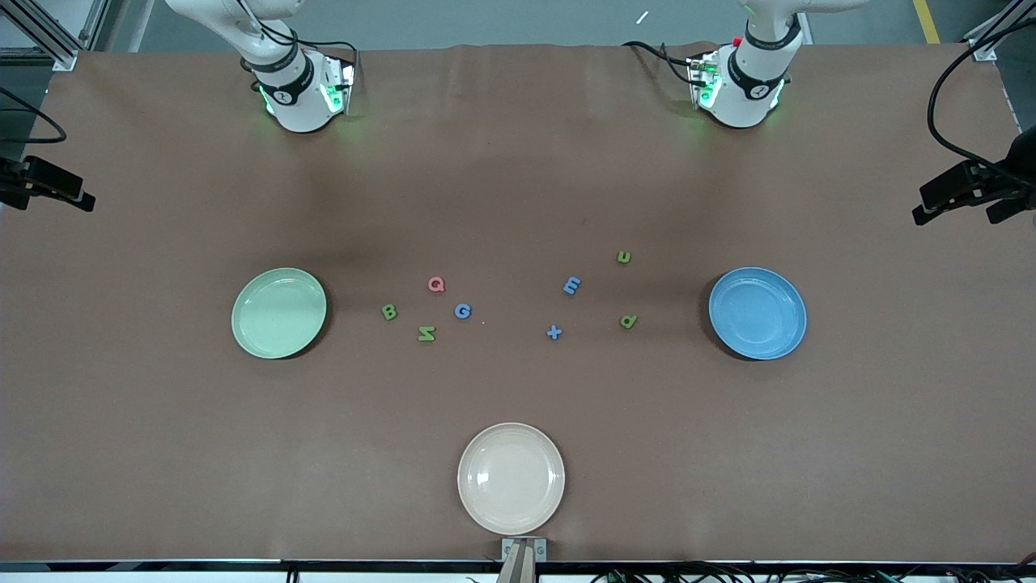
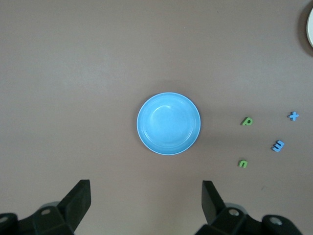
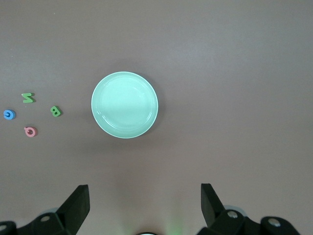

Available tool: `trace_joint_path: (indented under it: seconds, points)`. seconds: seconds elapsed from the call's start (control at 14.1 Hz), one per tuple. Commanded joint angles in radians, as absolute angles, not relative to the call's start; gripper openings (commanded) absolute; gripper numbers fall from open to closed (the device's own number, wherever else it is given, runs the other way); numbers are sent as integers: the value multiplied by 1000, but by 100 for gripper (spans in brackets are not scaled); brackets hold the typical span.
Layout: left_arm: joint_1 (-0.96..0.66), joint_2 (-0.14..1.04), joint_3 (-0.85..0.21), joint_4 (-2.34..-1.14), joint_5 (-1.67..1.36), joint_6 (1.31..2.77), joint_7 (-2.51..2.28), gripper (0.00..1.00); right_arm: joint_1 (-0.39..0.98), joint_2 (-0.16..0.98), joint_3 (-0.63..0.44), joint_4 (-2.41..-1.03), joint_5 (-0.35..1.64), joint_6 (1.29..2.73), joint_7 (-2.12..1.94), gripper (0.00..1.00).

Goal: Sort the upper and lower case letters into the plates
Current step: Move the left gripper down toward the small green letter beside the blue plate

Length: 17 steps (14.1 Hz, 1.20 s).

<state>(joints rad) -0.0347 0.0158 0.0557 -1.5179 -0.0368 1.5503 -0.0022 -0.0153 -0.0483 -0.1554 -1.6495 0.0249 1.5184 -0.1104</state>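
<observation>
— Since both plates are bare, has any sorting been done?

— None, by my judgement. The round light green plastic plate lies on the brown table straight out ahead of the right gripper, whose fingers stand wide apart, holding nothing. The round blue plastic plate lies likewise ahead of the left gripper, fingers spread and empty too.

— And the letters?

— All loose on the table, off to one side of each gripper's fingers: pink Q, blue G, green B and green N near the green plate; blue m, green u, green p and blue t (it could be a plus sign) nearer the blue one. Every letter is left to move. Both arms wait high above.
</observation>
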Motion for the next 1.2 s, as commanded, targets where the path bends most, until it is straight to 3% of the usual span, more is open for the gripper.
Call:
trace_joint_path:
  seconds: [0.0,0.57,0.85,1.13]
  points:
    - [-37,11,55,-1502,-25,1529,6,100,-23,-97,-149,-1698,25,1531,-124,100]
    - [-57,57,40,-1512,-32,1497,-96,100,14,-120,-141,-1698,21,1523,-140,100]
    - [-83,175,-81,-1509,-52,1525,-289,100,29,-127,-129,-1697,25,1520,-106,100]
    - [-207,319,-100,-1514,-40,1653,-558,100,48,-129,-127,-1692,25,1516,-74,100]
